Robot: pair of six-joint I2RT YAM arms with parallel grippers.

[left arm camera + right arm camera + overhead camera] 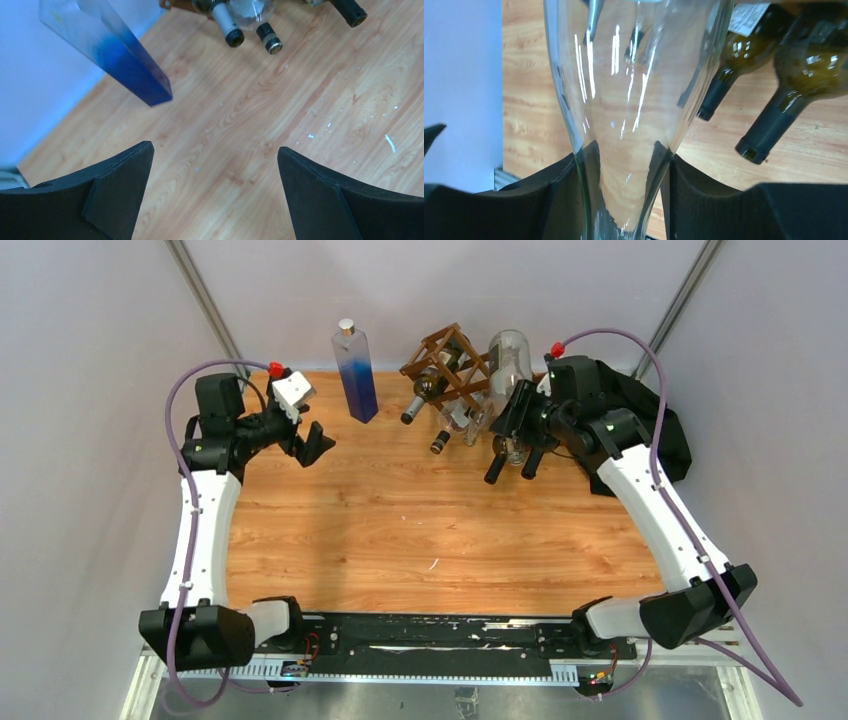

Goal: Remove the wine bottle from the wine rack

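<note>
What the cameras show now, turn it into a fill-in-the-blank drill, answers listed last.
The right gripper is shut on the clear bottle's ___.
The left gripper is open and holds ___.
In the top view, the blue bottle stands upright to the ___ of the wine rack.
Missing words: neck; nothing; left.

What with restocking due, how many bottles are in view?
7: a blue bottle standing left of the rack; three dark bottles and two clear ones lying in the rack; a clear bottle gripped by the right gripper. More may be hidden behind the rack.
</note>
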